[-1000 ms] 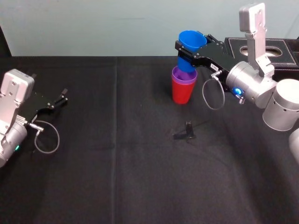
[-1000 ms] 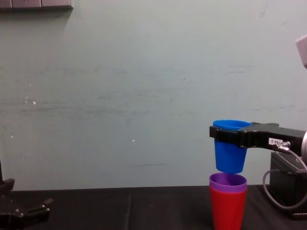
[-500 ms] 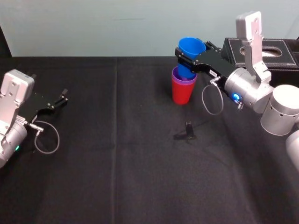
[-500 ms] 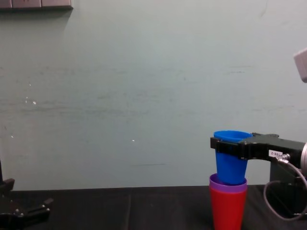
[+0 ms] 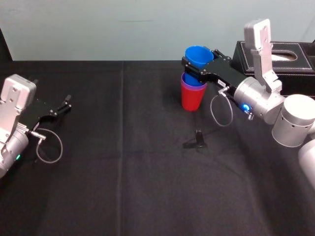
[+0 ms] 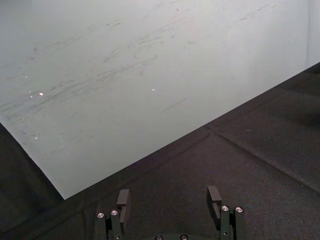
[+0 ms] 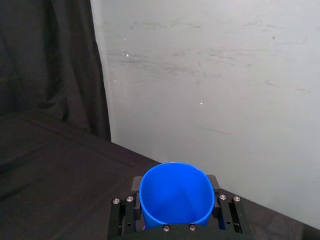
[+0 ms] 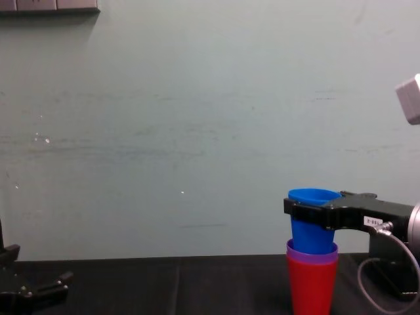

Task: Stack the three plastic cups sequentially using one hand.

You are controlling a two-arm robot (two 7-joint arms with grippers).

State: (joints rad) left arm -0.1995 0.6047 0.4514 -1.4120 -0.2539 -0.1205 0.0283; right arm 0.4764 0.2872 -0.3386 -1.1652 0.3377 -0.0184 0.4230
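Black cloth (image 5: 123, 172) across the whole tabletop, creased in a faint grid; pale, scuffed wall (image 8: 164, 131) behind it. Toward the far right of the cloth, red cup (image 8: 312, 285) upright, with purple cup (image 8: 312, 250) nested inside, only a rim band visible above the red. Partly lowered into the purple cup, blue cup (image 5: 198, 54): smooth, tapered, mouth up and empty, base below the purple rim, upper part well clear above it. Clamped around the blue cup just under its lip, right gripper (image 5: 199, 63), fingers pressed against opposite sides of the cup wall, reaching in level from the right. Looping below its wrist, grey cable (image 5: 219, 110). Behind that arm, at the table's back edge, black box (image 5: 275, 51). Nearer, in front of the stack, small black clip-like piece (image 5: 197, 139) lying on the cloth. Far left, left gripper (image 5: 64, 104) parked low over the cloth, fingers spread apart with nothing between them.
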